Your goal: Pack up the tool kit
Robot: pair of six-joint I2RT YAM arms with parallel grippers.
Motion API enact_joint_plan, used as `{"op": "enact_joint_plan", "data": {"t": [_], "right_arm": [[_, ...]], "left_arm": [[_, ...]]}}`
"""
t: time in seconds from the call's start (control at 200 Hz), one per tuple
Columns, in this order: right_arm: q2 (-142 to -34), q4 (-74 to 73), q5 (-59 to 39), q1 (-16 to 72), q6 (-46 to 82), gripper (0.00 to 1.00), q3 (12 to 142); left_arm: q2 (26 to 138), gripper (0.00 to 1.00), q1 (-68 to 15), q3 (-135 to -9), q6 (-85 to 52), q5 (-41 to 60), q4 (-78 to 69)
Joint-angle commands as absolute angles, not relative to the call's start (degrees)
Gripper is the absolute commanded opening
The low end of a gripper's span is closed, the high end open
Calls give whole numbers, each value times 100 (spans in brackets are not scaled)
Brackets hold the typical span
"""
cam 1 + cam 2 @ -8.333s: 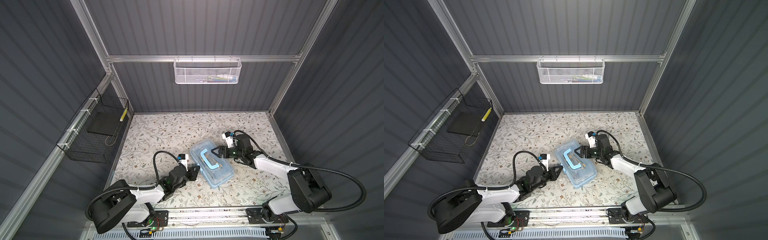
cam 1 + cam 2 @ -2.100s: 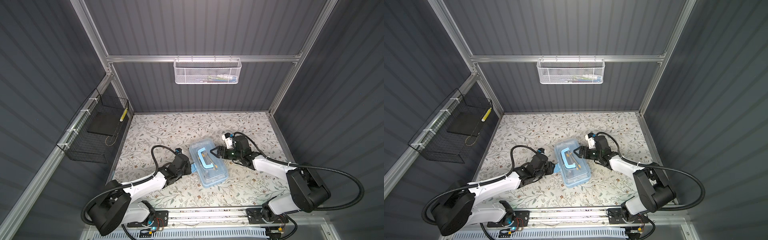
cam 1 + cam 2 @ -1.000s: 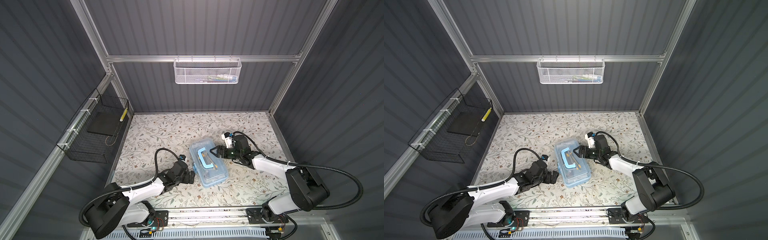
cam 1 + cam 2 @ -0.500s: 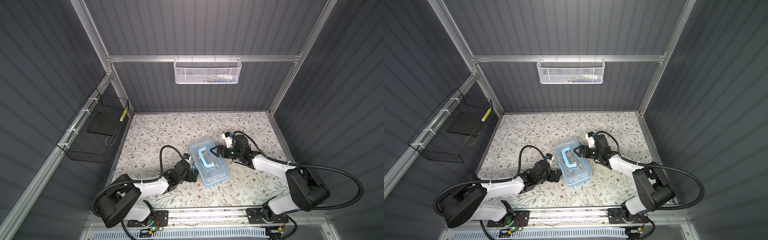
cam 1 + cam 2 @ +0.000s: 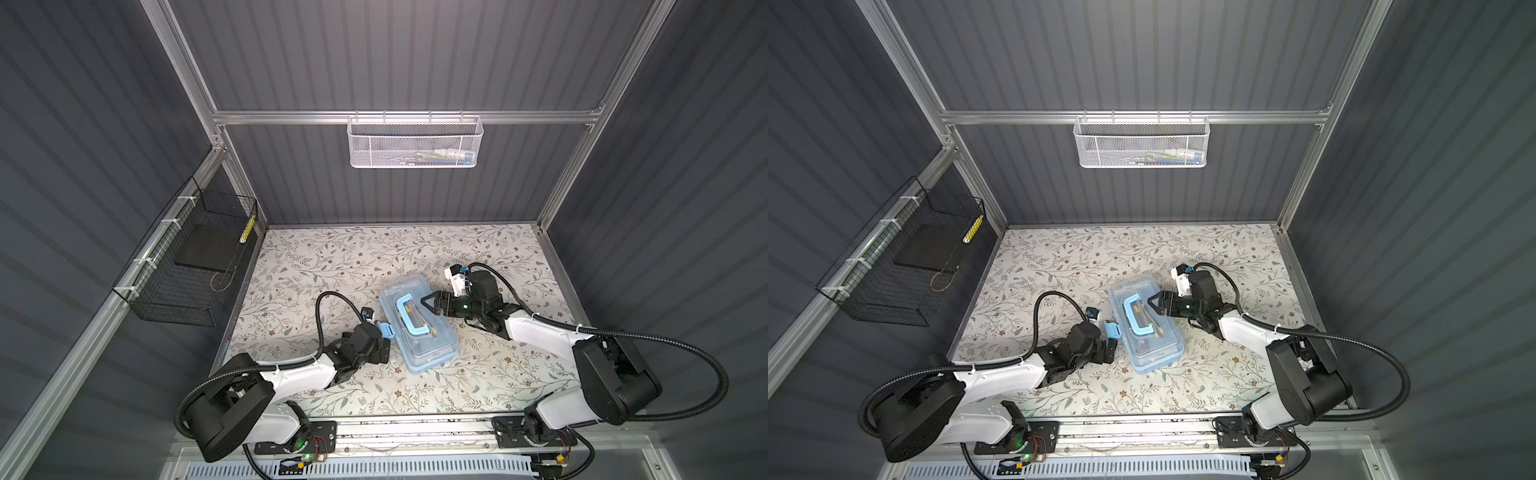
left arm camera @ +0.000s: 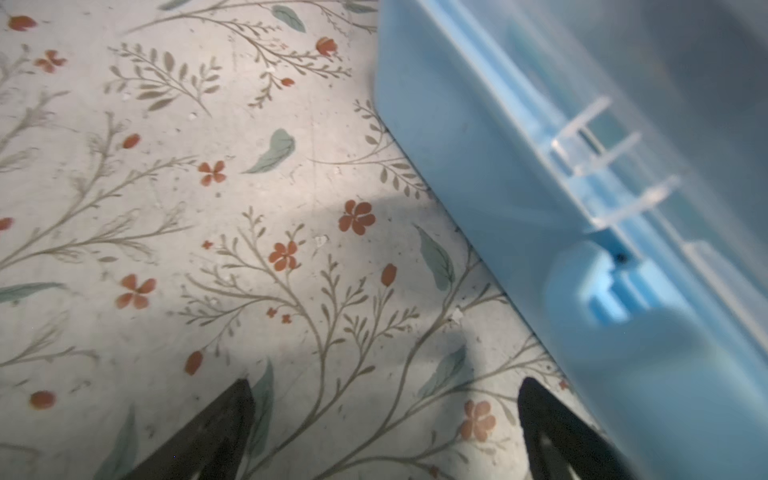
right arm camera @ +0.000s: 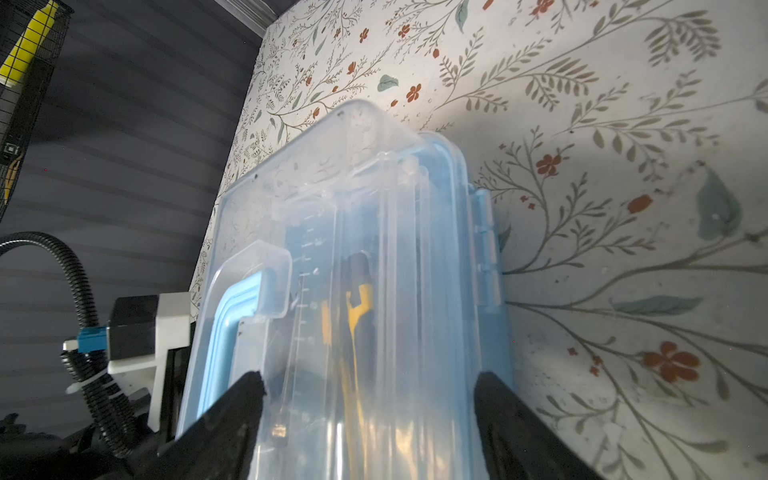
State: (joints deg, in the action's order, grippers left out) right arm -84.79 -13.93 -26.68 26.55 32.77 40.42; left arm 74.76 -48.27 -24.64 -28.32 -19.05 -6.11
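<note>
Light-blue plastic, the tool kit (image 5: pixel 417 325) lies mid-worktop (image 5: pixel 332 257), straddled by the right gripper (image 5: pixel 430 302) with wide jaws, while the left gripper (image 5: pixel 1109 350), fully spread and empty, should be eased squarely onto the latch (image 5: pixel 1112 330).

Light-blue tool kit (image 5: pixel 419 328); floral tabletop (image 5: pixel 332 257); white mesh basket (image 5: pixel 413 143).

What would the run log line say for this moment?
tool kit: lid down, on table | left claw: open, beside kit latch | right claw: open, straddling the kit's top edge
</note>
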Motion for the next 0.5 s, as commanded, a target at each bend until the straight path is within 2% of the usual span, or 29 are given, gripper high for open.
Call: {"op": "enact_joint_plan", "data": {"t": [0.0,0.31,0.42,0.495], "right_arm": [[-8578,-1107,-2742,2707,3278,81,3863],[-8544,-1112,-2743,2707,3284,81,3849],[-8517,-1090,-2725,2712,3261,81,3841],[-8534,-1099,-2733,2711,3257,81,3841]], "left_arm": [[7203,99,-4798,-2530,-2953,-2232,-281],[7163,99,-4794,-2495,-2924,-1995,-1063],[7056,94,-4793,-2480,-2956,-1947,-1157],[6962,85,-4781,-2487,-2984,-1881,-1239]]}}
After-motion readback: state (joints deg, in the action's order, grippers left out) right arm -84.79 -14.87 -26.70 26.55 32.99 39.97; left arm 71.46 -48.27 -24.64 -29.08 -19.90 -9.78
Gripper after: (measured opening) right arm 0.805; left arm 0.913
